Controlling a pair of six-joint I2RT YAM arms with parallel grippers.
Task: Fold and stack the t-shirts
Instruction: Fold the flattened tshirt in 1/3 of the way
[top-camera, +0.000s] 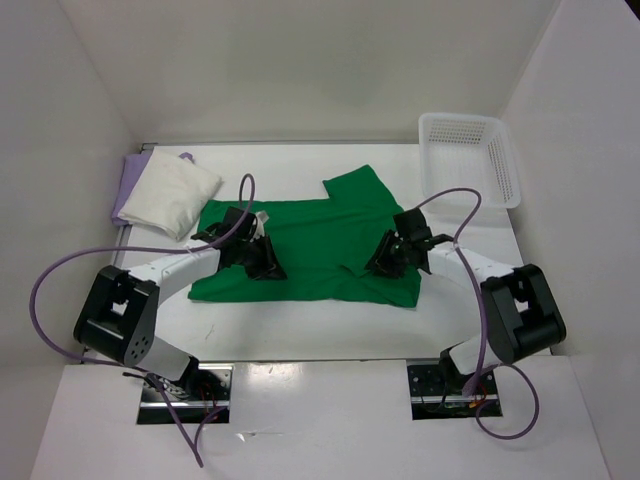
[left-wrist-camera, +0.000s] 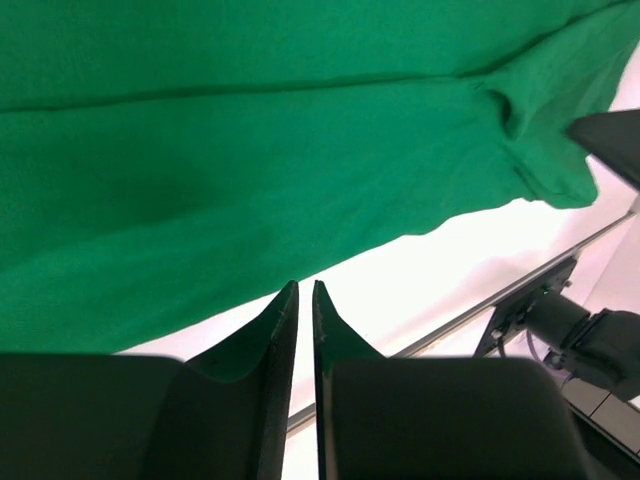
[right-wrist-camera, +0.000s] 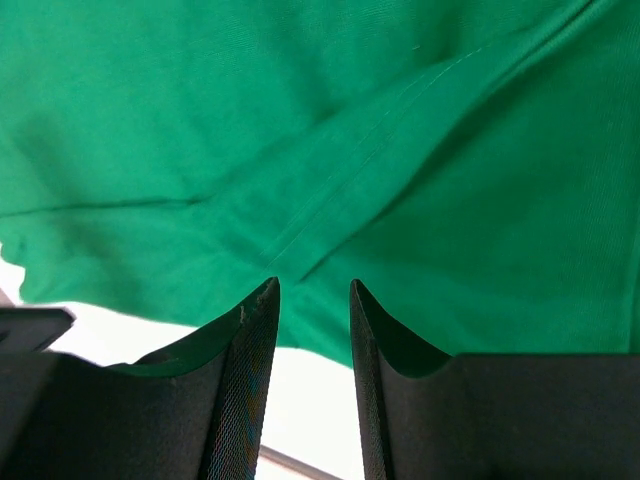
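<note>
The green shirt (top-camera: 320, 235) lies spread flat in the middle of the surface (top-camera: 300, 330), where each arm can reach one side. The left hand (left-wrist-camera: 300, 285) sits at its near hem with jaws all but shut; whether it pinches cloth I cannot tell. The right hand (right-wrist-camera: 312, 283) hangs open over a seam, holding nothing. The off-white shirt (top-camera: 175, 195) rests folded on the lavender one (top-camera: 125, 190) at the far left, probably the start of the stack.

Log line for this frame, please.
green shirt spread flat | left tool nearly shut at near edge | right tool open over it | off-white shirt folded back-left
</note>
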